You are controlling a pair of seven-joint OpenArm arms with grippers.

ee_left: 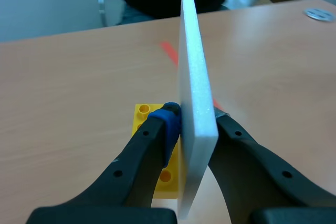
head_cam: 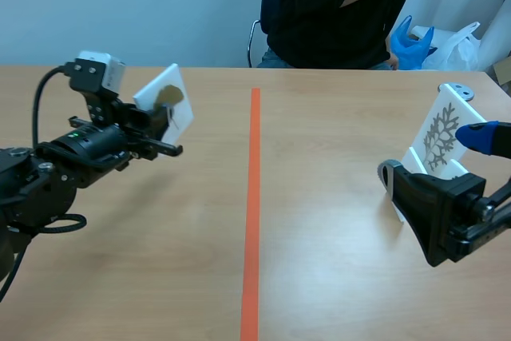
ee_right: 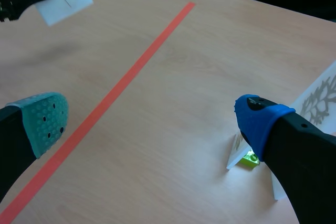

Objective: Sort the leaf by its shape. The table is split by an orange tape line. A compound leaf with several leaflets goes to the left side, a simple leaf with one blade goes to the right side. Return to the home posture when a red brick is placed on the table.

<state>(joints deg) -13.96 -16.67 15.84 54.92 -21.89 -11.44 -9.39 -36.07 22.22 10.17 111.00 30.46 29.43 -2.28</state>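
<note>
- Scene view: the left gripper (head_cam: 162, 123) is clamped on a white card (head_cam: 169, 95) held up off the table, well on the left of the tape line (head_cam: 252, 213). The leaf on it looks like one blade to me, so its home is across the line, to that arm's right. A second card (head_cam: 441, 135) with a many-lobed leaf stands over there already.
- Left wrist view: the card sits edge-on and upright between the fingers, with its long edge running straight ahead. A yellow block (ee_left: 143, 115) shows under them, and I can't tell if it's attached.
- Right wrist view: the right gripper (ee_right: 152, 121) is spread wide with nothing in it. It sits right of the line, the lobed card is just beside its blue pad, and a green block (ee_right: 251, 159) is at the card's foot. The held card is far off.
</note>
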